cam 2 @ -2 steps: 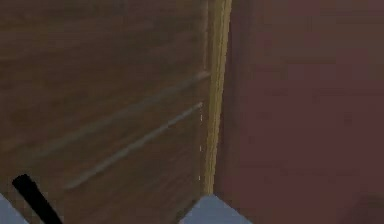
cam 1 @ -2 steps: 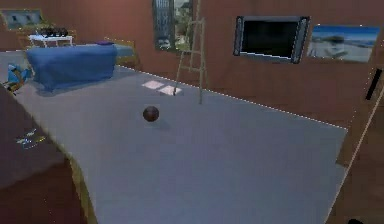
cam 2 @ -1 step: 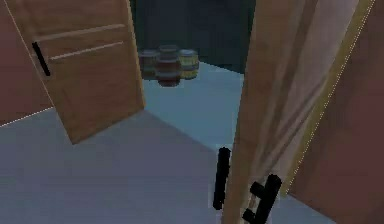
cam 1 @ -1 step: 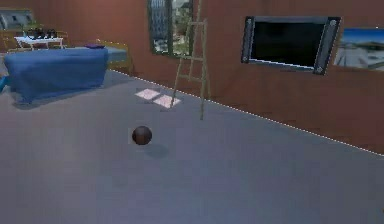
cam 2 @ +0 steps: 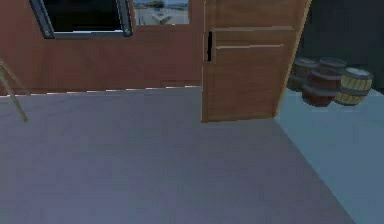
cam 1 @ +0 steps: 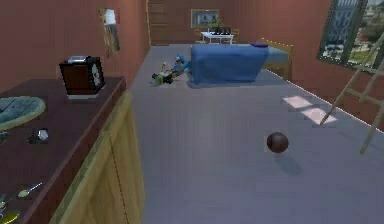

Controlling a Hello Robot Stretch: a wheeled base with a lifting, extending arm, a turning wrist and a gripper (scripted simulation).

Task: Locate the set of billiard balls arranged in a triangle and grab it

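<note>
Gripper state cannot be told. Small colourful clutter [cam 1: 168, 73] lies on the floor [cam 1: 220, 160] just beside the blue bed [cam 1: 228, 64], too small to tell whether it is the billiard balls. A dark ball [cam 1: 278, 142] sits nearer; a ladder [cam 1: 349, 86] is cut off at the forward view's right edge.

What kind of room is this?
Most likely a bedroom: a bed with a blue cover stands at the far end, a long wooden cabinet runs along one side, and a window lets in light.
</note>
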